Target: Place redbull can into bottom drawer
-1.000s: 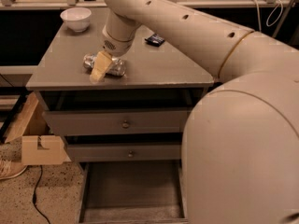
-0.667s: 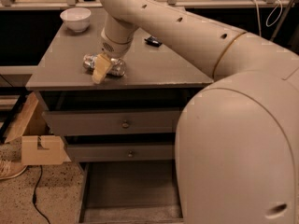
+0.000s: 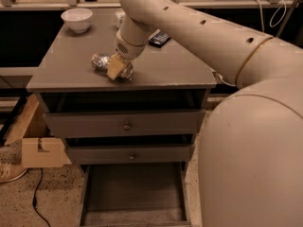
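The redbull can, silver and shiny, lies on its side on the grey cabinet top near the front left. My gripper is down at the can's middle, with its tan tip in front of the can and covering part of it. The can rests on the top. The bottom drawer is pulled out at floor level, and its flat grey floor holds nothing.
A white bowl stands at the back left of the top. A flat black snack bar lies behind the arm. The two upper drawers are closed. A cardboard box and a cable are on the floor to the left.
The gripper and the can have shifted slightly to the right on the cabinet top. My arm's bulk has swung a little in the foreground.
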Controlling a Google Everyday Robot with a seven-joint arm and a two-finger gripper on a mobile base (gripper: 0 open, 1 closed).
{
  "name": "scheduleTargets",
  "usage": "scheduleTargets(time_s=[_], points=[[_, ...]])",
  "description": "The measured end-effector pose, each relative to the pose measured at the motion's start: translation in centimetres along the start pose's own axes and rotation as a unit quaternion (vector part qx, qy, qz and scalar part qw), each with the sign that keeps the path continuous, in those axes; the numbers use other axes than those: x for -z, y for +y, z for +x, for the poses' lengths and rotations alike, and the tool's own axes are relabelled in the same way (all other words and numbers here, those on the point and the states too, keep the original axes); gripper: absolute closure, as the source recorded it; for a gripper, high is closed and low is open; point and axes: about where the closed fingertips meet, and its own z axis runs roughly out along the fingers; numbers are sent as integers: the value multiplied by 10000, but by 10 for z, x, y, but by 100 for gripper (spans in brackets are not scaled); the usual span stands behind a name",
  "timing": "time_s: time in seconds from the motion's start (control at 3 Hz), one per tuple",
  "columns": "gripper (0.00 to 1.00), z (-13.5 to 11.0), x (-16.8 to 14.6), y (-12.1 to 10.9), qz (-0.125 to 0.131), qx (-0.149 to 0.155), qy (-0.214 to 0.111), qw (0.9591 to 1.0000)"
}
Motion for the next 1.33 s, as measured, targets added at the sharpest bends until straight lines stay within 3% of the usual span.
scheduleTargets(time_s=[0.33,0.67,1.0,1.33], points=[[89,34,25,-2,-216,-95,-343,9991],[100,77,58,3,-393,-126,-769,9962],[100,125,76,11,-653,-90,-1152,9911],[100,157,80,24,-1149,314,-1667,9788]])
